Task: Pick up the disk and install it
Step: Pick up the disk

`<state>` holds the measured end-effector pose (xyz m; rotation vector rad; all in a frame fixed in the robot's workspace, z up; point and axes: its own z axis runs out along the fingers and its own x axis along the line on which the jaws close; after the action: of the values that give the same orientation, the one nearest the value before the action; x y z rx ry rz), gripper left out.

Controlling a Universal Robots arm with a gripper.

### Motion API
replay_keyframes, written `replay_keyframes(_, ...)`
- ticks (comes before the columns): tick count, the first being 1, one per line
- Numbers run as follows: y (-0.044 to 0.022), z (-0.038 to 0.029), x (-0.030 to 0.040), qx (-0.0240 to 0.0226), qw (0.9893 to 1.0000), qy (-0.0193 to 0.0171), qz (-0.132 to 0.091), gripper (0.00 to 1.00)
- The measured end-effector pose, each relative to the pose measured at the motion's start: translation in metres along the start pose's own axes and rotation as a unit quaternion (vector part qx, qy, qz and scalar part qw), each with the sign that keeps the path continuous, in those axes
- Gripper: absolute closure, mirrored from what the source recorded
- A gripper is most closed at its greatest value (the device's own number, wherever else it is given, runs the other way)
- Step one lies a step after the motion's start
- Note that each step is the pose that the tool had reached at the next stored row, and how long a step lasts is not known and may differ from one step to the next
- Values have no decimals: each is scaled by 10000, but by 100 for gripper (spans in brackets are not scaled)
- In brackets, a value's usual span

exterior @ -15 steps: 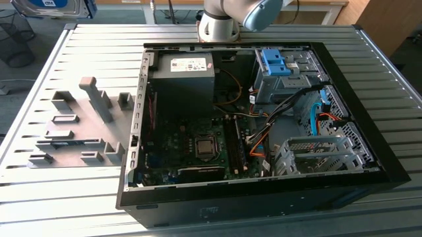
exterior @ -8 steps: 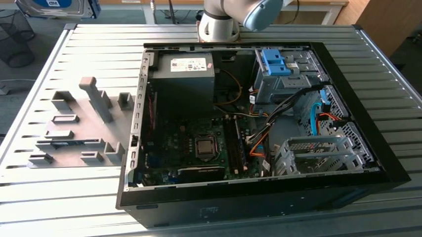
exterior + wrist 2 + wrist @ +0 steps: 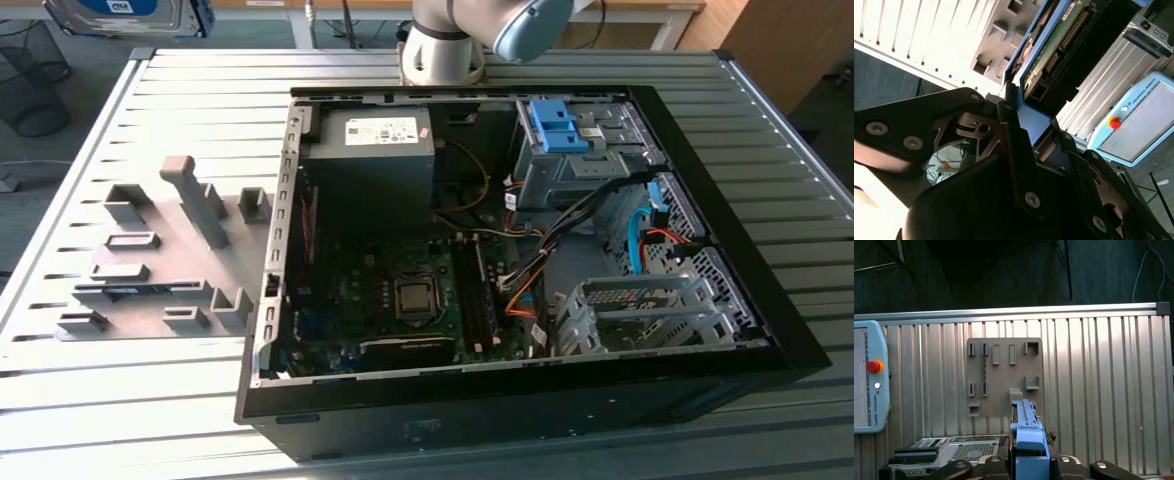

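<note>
Exterior view first: one slatted metal surface, one open computer case lying on it from the middle over to the exterior view's right, and one grey fixture plate just beside the case on the exterior view's left. Inside the case there's one grey box with a white sticker and one bare blue bracket sitting in the drive cage. The arm stands at the far edge. There's bare slatted room in front of the plate and along the near edge. In the second wrist view, the hand is clenched on the disk. Its two black fingers press the blue frame from either side, and the disk sticks out past them with its green board side showing. One teach pendant lies off to the side. In the first wrist view, the disk is edge-on between the fingers, held up in the air above the surface. It lines up with the plate. The pendant and the case are on one side, and there are open slats on the other, out to the edge rail.
</note>
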<state>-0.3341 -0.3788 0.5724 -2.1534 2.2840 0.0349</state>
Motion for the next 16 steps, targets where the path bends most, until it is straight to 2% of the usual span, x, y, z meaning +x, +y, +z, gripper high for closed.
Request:
replay_keyframes(11, -98, -1, -6, 0, 10000, 0, 0, 64)
replay_keyframes(16, -175, -2, -10, 0, 10000, 0, 0, 64)
